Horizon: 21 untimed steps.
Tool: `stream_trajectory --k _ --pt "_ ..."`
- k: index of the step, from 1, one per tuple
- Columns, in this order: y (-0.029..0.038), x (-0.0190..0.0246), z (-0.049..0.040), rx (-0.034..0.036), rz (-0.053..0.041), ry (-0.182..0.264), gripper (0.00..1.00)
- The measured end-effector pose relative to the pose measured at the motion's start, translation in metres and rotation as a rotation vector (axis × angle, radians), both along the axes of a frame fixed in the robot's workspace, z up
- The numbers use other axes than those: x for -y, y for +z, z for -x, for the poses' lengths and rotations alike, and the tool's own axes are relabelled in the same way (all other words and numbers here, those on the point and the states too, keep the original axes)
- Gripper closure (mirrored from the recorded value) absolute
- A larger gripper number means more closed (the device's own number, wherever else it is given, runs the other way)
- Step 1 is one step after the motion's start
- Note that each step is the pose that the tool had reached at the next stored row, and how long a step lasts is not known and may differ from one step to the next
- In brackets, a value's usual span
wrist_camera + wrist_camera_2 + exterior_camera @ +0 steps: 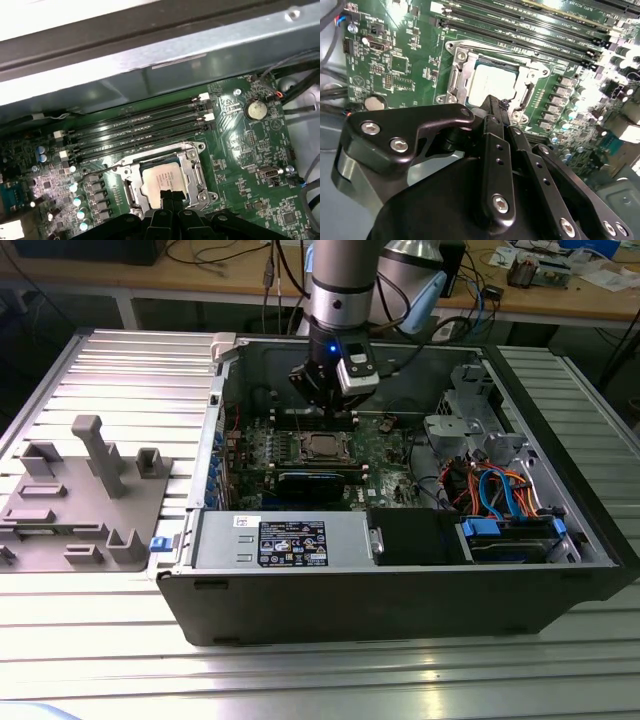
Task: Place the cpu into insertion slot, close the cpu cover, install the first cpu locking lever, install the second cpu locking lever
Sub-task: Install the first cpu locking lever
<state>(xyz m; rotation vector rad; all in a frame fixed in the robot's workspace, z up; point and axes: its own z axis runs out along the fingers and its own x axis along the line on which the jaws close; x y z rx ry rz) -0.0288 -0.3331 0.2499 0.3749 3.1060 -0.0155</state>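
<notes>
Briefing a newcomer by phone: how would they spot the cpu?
Inside the open computer case, find the green motherboard. Next to its long black memory slots lies a square metal cpu cover; the cpu is the flat silver-grey square in its window.

Inside the open black computer case (400, 600), the black gripper (325, 402) hangs near the far edge of the silver-grey square cpu (322, 447) on the green motherboard (388, 452).
</notes>
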Motion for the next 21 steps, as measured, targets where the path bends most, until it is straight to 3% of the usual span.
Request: stream_trajectory --k 4,11,21 --pt "0.0000 0.0000 0.0060 0.0000 0.0000 0.018 0.89" --pt "-0.0002 0.0000 0.0068 0.0002 0.0000 0.133 0.89" --pt "-0.0002 0.0001 0.0106 0.0010 0.0001 0.204 0.89"
